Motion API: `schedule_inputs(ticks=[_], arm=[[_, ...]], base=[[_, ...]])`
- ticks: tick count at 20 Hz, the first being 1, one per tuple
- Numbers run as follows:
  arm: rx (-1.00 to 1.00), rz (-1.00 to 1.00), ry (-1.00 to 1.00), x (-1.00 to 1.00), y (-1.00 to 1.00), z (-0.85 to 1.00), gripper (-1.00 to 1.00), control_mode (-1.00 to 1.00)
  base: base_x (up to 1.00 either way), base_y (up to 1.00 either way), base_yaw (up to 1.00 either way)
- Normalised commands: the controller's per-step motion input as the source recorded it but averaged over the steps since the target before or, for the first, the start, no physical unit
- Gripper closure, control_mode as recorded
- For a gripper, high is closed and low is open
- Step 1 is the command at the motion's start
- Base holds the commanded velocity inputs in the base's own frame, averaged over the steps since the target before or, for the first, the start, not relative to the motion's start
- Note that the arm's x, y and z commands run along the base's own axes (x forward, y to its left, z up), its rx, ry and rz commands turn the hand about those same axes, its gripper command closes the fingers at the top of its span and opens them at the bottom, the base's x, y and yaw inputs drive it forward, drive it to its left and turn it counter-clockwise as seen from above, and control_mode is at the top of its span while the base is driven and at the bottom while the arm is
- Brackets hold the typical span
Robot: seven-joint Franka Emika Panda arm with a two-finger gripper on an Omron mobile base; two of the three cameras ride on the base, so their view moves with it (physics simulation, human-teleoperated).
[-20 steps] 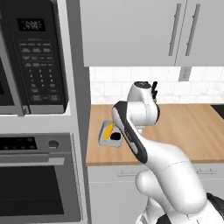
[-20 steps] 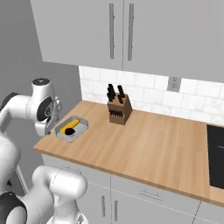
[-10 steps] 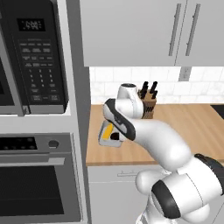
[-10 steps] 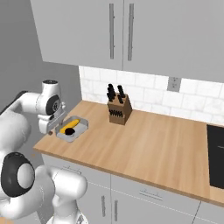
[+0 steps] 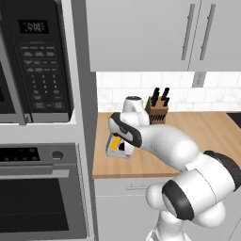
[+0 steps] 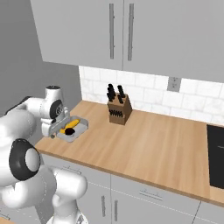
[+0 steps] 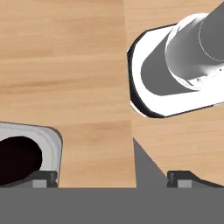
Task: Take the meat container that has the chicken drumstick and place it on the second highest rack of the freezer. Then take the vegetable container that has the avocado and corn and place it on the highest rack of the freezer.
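Observation:
The vegetable container point(image 6: 78, 131) is a pale grey tray at the left end of the wooden counter. It holds the yellow-orange corn point(image 6: 70, 127) and the dark avocado point(image 6: 68, 131). In the left base view the tray point(image 5: 117, 147) and corn point(image 5: 112, 145) sit partly behind my arm. My gripper point(image 6: 50, 134) hangs just in front of the tray, pointing down at the counter. In the hand view the gripper point(image 7: 113, 177) is open, with a tray corner point(image 7: 49, 139) and the avocado point(image 7: 16, 159) by its left fingertip point(image 7: 43, 177). The freezer, its racks and the chicken drumstick are out of view.
A knife block point(image 6: 119, 113) stands at the back of the counter point(image 6: 148, 144). A microwave point(image 5: 35, 61) and oven point(image 5: 42, 197) column borders the counter's left end. A black cooktop point(image 6: 216, 153) lies at far right. Upper cabinets point(image 6: 122, 30) hang overhead.
My arm has folded down and leftward, bringing the hand lower beside the tray at the counter's left end. The tray and its contents have stayed put.

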Motion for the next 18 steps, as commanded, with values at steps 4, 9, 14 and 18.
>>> schedule_inputs(ticks=[4, 9, 14, 18], arm=[[-0.01, 0.02, -0.02, 0.32, 0.07, -0.23, -1.0, -1.0], [-0.05, 0.03, -0.08, 0.22, 0.22, -0.2, -1.0, -1.0], [-0.05, 0.03, -0.06, 0.28, 0.26, -0.14, -1.0, -1.0], [-0.02, 0.0, 0.0, 0.45, 0.0, -0.34, -1.0, -1.0]], base=[[0.0, 0.0, 0.0], [0.0, 0.0, 0.0], [0.0, 0.0, 0.0], [0.0, 0.0, 0.0]])
